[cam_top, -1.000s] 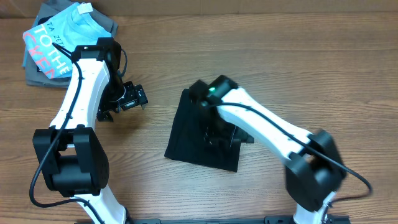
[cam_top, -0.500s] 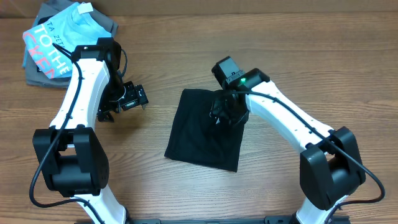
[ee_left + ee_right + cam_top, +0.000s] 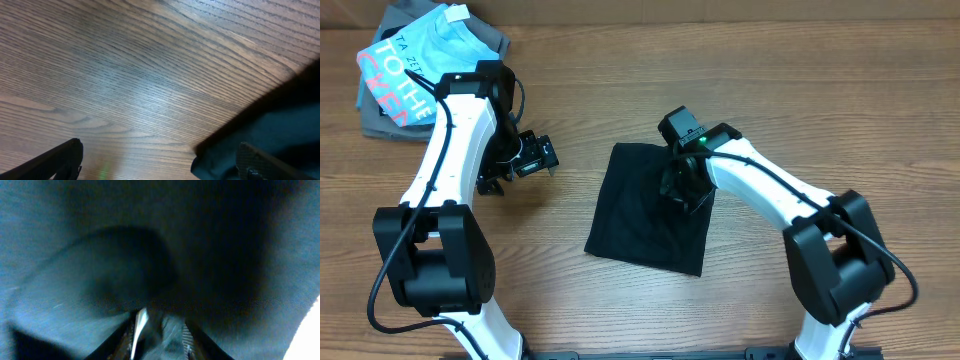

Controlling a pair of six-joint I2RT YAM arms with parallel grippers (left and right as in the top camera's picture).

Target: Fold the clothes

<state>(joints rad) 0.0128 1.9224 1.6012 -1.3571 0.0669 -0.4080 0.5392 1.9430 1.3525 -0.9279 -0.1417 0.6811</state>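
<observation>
Task garment: a soft, plain black shirt (image 3: 640,215), folded into a slanted, roughly four-sided shape, lies flat on the wooden surface (image 3: 820,100) near the middle, between the two arms.
Shirt corners: its upper edge runs from the top left corner to the right arm; its lowest corner points toward the front edge.
Right tool (image 3: 682,188): it sits on the upper right part of the black shirt, touching the cloth from above.
Right tool, close view: dark cloth (image 3: 100,280) fills nearly the whole right wrist picture and bulges up just ahead of the fingers (image 3: 139,325), which stand with only a narrow gap.
Right tool, grip: cannot tell; the blur hides whether any cloth is nipped between the tips.
Left tool (image 3: 520,165): it hangs over bare wood to the left of the black shirt, apart from it.
Left tool, grip: released; the left wrist view shows its fingers (image 3: 60,157) spread wide, with mostly wood grain between them.
Left wrist view, right edge: a dark blurred mass fills the lower right corner; what it is cannot be told.
Far left corner: a light blue T-shirt (image 3: 415,55) with coral lettering lies on top of grey folded garments (image 3: 492,38), well apart from the black shirt.
</observation>
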